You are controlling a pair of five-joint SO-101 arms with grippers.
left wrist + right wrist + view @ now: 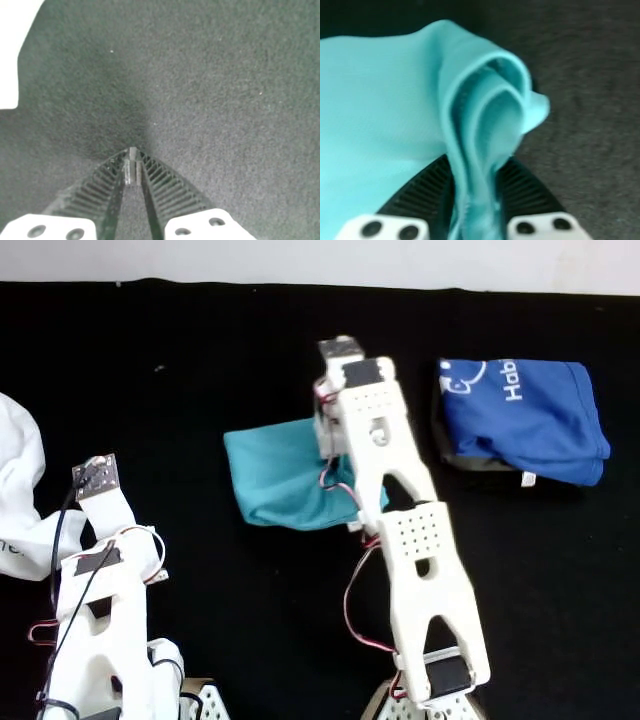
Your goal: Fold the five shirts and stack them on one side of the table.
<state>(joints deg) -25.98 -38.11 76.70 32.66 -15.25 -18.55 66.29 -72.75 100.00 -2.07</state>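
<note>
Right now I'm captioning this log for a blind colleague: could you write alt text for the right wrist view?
The right end effector is shut on a bunched fold of the teal shirt, whose layered edge runs between its ribbed fingers. Dark table surface lies beyond.

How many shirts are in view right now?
3 clearly: the white shirt at the left edge, the teal shirt mid-table in the right gripper, the blue shirt folded at the right. A dark layer under the blue one may be another.
</note>
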